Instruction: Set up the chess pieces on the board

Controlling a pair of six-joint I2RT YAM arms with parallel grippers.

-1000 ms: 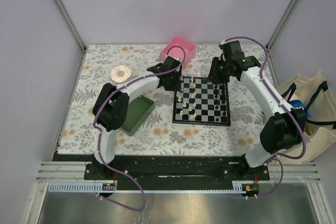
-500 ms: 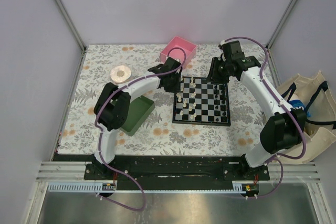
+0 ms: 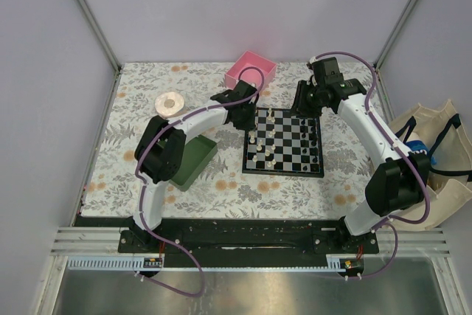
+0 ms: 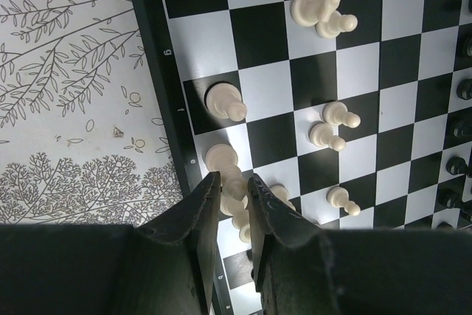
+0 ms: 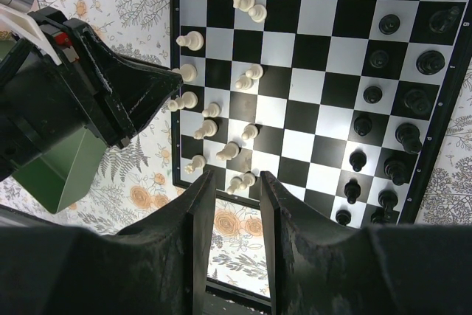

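The board (image 3: 282, 173) lies mid-table, with cream-white chess pieces (image 3: 265, 138) scattered over its left half and black pieces (image 3: 313, 138) along its right side. My left gripper (image 3: 242, 117) is at the board's left edge, near the middle. In the left wrist view its jaws (image 4: 232, 178) are shut on a tall cream-white piece (image 4: 234, 201) just inside the board's rim (image 4: 158, 94), beside other white pieces (image 4: 225, 101). My right gripper (image 3: 308, 105) hovers high over the far right of the board. In the right wrist view it (image 5: 237, 178) is open and empty, with the black pieces (image 5: 402, 134) off to the right.
A pink box (image 3: 251, 70) stands at the back, just behind the left gripper. A green tray (image 3: 190, 158) lies left of the board. A roll of tape (image 3: 170, 103) lies at the far left. A bag (image 3: 428, 145) hangs off the table's right side.
My left gripper has shifted slightly right, towards the board's left edge. The right arm has not moved.
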